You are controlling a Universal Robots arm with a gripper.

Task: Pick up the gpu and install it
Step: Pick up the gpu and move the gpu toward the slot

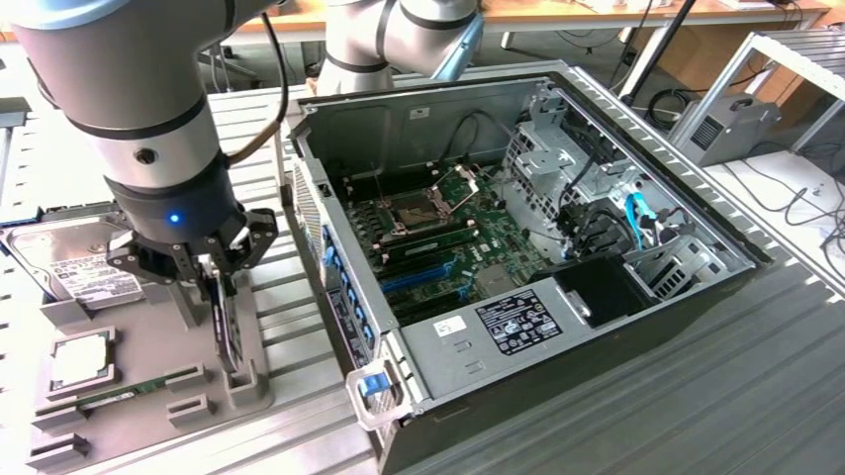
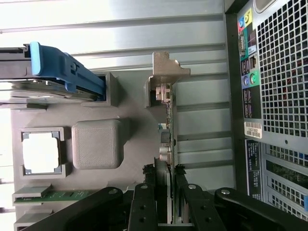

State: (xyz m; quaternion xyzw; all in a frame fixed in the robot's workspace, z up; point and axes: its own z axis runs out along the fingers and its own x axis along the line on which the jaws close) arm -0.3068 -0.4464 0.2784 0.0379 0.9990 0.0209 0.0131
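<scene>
The gpu (image 1: 236, 341) stands on edge in a slot of the grey holder tray (image 1: 145, 327), left of the open computer case (image 1: 528, 247) in the exterior view. My gripper (image 1: 221, 302) is low over the card, one finger on each side of it. In the wrist view the gpu (image 2: 169, 125) shows edge-on, its silver end bracket (image 2: 166, 67) at the far end, and the gripper (image 2: 169, 187) has its black fingers (image 2: 182, 192) pressed against both faces of the card. The card still sits in the holder.
The grey holder tray (image 2: 130, 101) also carries a hard drive (image 1: 73, 262), a processor chip (image 1: 82, 358) and a narrow green memory stick (image 1: 126, 391). The case's motherboard with blue slots (image 1: 422, 277) lies open upward. The case's rear panel (image 2: 274, 96) stands close beside the tray.
</scene>
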